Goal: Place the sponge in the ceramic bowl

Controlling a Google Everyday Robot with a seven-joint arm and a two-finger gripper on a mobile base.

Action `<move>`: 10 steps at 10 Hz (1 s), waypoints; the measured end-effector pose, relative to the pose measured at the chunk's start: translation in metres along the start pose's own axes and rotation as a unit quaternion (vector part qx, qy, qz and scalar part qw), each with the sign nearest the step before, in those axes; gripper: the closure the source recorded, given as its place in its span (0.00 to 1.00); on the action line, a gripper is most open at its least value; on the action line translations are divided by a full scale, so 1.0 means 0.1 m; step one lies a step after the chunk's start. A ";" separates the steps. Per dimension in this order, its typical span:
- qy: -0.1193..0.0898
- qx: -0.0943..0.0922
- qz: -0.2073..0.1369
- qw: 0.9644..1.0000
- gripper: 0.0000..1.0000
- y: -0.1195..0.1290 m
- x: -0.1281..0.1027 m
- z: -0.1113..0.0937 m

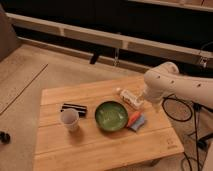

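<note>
The ceramic bowl (pixel 111 116), green and glossy, sits in the middle of the wooden table (pixel 100 145). The light-blue sponge (pixel 140 123) lies flat on the table just right of the bowl, partly under an orange carrot-like object (pixel 133 119). My white arm (pixel 170 85) reaches in from the right. Its gripper (pixel 148 100) hangs at the arm's lower left end, above the right end of a white packet (pixel 129 97) and a little behind the sponge. It holds nothing that I can see.
A white cup (pixel 69 119) stands left of the bowl, with a flat black object (pixel 73 108) behind it. Black cables (pixel 175 107) lie on the floor to the right of the table. A low ledge (pixel 100 37) runs along the back wall.
</note>
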 end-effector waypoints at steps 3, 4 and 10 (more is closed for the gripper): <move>0.005 0.000 0.006 1.000 0.35 -0.08 0.01 0.03; 0.005 -0.001 0.006 1.000 0.35 -0.08 0.01 0.03; 0.030 0.027 -0.004 0.999 0.35 -0.12 0.15 0.26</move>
